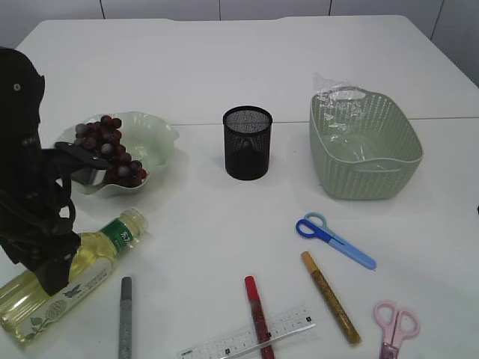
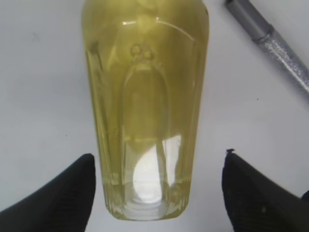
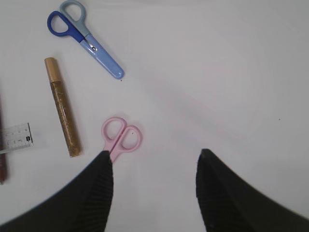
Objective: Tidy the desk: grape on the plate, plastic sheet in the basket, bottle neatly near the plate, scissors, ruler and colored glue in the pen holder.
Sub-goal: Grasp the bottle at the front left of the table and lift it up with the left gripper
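The bottle point(image 1: 75, 273) of yellow liquid lies on its side at the front left. My left gripper point(image 2: 159, 155) is open, one finger on each side of the bottle point(image 2: 145, 96) base, with a gap on both sides. Grapes point(image 1: 108, 149) lie on the pale green plate point(image 1: 153, 134). The plastic sheet point(image 1: 337, 88) hangs at the far rim of the basket point(image 1: 374, 176). My right gripper point(image 3: 155, 152) is open and empty over bare table, with the pink scissors point(image 3: 120, 137) by its left finger. Blue scissors point(image 3: 87, 41), gold glue point(image 3: 63, 106) and the ruler point(image 3: 17, 137) lie to the left.
The black mesh pen holder point(image 1: 247, 142) stands mid-table between plate and basket. A red glue stick point(image 1: 258, 314) crosses the ruler point(image 1: 247, 340) at the front edge. A silver glue pen point(image 1: 125, 318) lies right of the bottle.
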{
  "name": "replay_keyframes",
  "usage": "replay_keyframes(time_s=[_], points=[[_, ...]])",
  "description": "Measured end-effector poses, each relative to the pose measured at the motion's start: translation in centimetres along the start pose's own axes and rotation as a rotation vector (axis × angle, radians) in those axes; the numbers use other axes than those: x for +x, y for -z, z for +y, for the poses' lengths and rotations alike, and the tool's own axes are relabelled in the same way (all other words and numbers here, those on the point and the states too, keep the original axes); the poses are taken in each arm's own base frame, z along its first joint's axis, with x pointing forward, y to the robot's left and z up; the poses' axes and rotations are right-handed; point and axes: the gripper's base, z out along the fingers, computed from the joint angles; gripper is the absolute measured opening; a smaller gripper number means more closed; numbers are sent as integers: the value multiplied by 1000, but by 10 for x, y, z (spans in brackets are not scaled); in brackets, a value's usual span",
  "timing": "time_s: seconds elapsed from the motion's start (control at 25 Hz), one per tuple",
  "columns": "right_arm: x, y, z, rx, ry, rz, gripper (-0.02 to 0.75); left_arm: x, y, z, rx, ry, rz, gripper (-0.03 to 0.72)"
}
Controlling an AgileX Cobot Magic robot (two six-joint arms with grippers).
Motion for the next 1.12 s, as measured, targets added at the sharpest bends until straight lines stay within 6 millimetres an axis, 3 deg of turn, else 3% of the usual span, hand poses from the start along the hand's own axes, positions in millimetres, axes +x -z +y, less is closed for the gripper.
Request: replay_keyframes(time_s=[0.8,1.0,1.12], points=[[-1,0,0,-1,0,-8,409,-18,-50,2,18,23,92,596],[-1,0,0,-1,0,-8,409,-19,-52,2,19,31,97,589],[-1,0,0,-1,0,-10,409,-19,-52,2,19,33,96,544]])
